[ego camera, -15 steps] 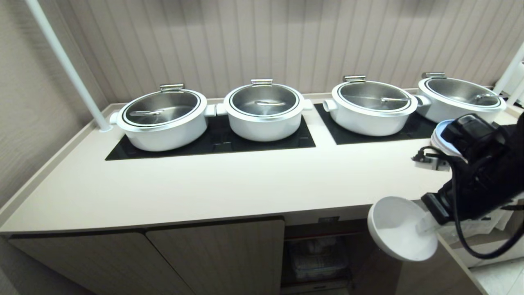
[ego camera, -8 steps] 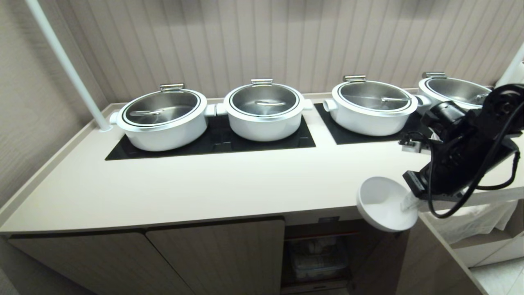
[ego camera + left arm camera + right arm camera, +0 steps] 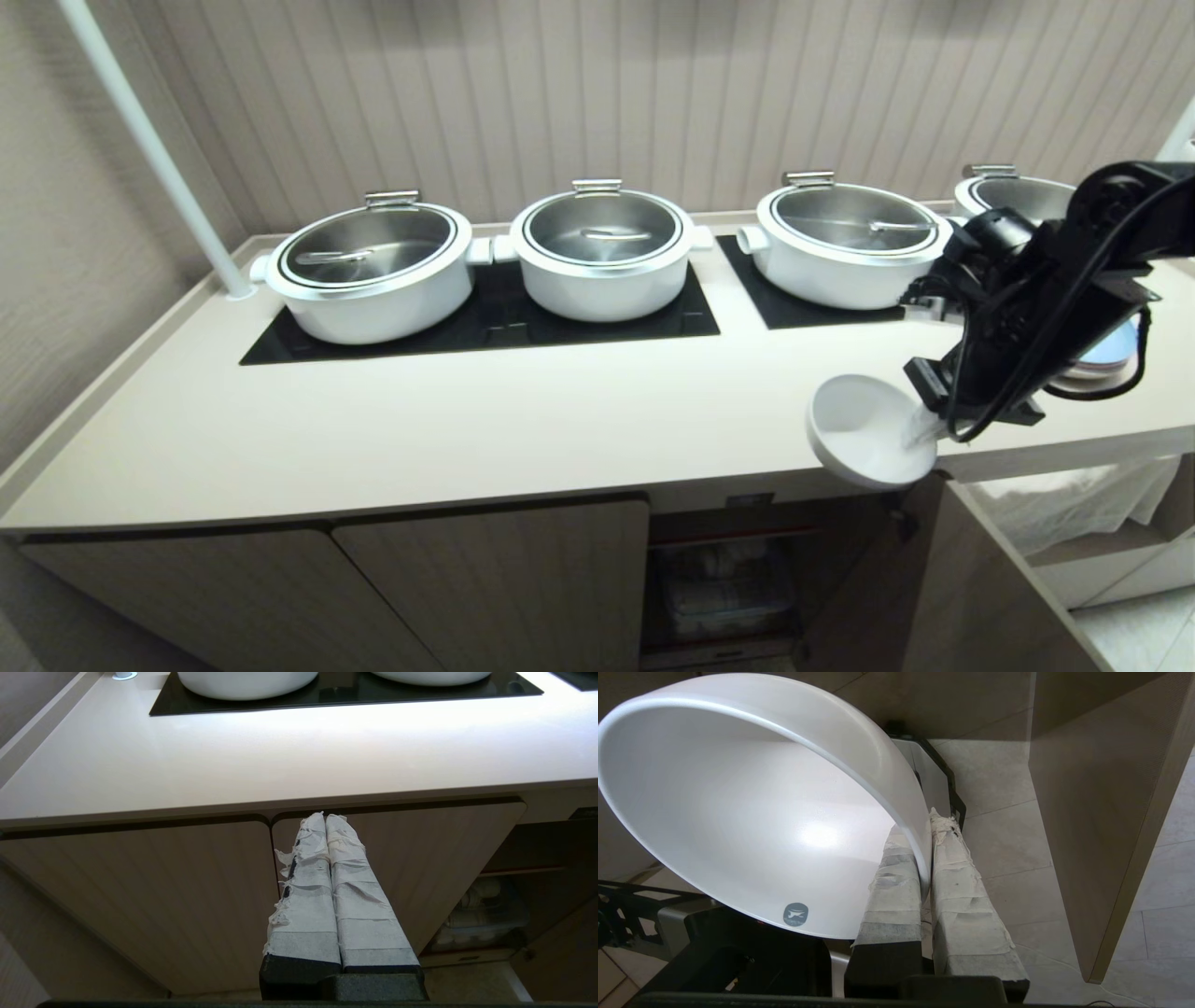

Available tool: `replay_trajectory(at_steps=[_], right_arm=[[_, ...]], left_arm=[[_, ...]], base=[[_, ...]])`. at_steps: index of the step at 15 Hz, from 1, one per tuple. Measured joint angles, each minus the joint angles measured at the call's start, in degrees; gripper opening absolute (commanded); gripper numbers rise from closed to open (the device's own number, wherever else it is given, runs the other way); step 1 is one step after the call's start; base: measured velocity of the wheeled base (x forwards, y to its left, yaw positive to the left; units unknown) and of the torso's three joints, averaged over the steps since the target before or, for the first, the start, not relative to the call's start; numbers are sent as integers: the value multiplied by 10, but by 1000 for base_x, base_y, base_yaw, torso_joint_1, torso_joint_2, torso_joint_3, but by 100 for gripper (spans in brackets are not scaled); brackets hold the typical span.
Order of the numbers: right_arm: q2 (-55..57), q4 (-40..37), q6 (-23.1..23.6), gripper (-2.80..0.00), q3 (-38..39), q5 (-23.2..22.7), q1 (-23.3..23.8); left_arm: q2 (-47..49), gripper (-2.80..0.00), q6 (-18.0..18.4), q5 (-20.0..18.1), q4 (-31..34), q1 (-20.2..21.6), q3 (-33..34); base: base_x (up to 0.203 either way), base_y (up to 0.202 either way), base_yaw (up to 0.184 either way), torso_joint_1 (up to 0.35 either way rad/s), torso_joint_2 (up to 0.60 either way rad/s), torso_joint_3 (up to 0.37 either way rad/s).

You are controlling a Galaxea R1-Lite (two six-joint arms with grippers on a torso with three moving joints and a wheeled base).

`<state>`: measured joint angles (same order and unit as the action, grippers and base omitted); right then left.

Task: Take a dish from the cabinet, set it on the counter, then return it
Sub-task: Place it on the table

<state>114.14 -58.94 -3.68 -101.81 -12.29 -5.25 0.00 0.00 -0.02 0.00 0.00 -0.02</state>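
Right wrist view puts the right gripper (image 3: 927, 858) up close: its two tape-wrapped fingers (image 3: 896, 891) are clamped on the rim of the dish (image 3: 752, 821), one finger inside the bowl and the other against its outer wall. The dish is tilted on edge, its glossy white hollow facing the camera, with a small grey mark near the rim. Behind it lie a tiled floor (image 3: 1004, 812) and the edge of an open cabinet door (image 3: 1101, 812).

From the head view, the right gripper (image 3: 920, 429) holds the dish (image 3: 864, 429) in the air over the front edge of the counter (image 3: 513, 420), at the counter's right end; part of the bowl overhangs that edge, and whether it touches the counter I cannot tell. The black right arm (image 3: 1036, 299) reaches in above the counter's right end. Below the counter, just beneath the dish, the cabinet (image 3: 485, 579) stands open, with a clear bin (image 3: 724, 588) on a red-edged shelf inside. Farther back on the counter, four large white pots (image 3: 602, 247) with glass lids sit on black glass panels (image 3: 485, 322). A white pole (image 3: 149, 149) rises from the counter's far left corner.

Left wrist view shows the left gripper (image 3: 327, 821), its taped fingers pressed together on nothing, hanging in front of the closed ribbed doors (image 3: 140, 891) below the counter's front edge.
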Motion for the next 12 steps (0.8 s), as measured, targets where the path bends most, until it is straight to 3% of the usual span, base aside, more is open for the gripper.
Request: replay_trajectory(at_steps=[5,12], right_arm=[[49,-27,1,-280,-87,1,10],[98,-5,7,-280,-103,11,16]], left_arm=[[0,-280,0,0,0,0,0],[0,-280,0,0,0,0,0]], base=[[0,0,0,0,0,0],[0,0,0,0,0,0]])
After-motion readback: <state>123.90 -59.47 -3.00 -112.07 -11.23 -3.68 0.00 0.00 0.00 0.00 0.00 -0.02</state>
